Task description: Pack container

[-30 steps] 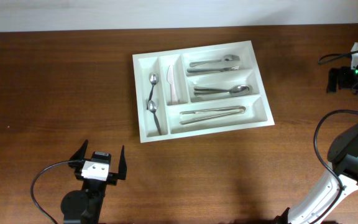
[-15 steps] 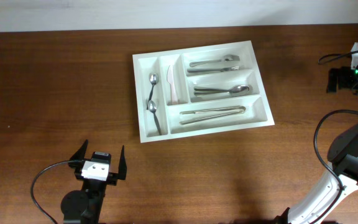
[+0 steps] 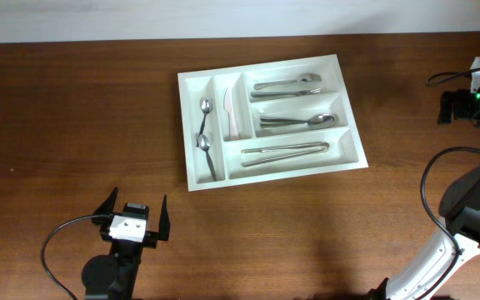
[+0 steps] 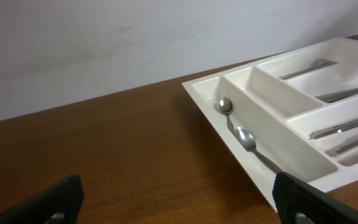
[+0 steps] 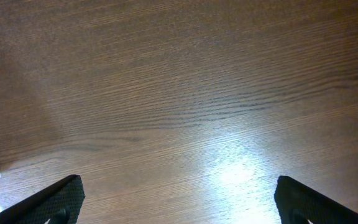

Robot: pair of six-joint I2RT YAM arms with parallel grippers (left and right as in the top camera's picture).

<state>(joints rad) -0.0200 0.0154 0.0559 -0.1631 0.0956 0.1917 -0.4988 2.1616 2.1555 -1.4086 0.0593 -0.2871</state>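
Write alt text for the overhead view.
A white five-compartment cutlery tray with utensils in every compartment lies slightly skewed on a dark wooden table. The left gripper sits open and empty near the bottom edge; the right arm is at the right edge.

I see a dark brown wooden table (image 3: 73,108) filling nearly the whole overhead view, its grain running lengthwise and its surface dull with a faint sheen. Beyond the table's far edge stands a plain off-white wall (image 4: 104,43) with a few faint smudges, which from above shows only as a pale strip along that edge. On the tabletop in my right wrist view lies a soft bright patch of reflected light (image 5: 235,174), spread across the wood grain.
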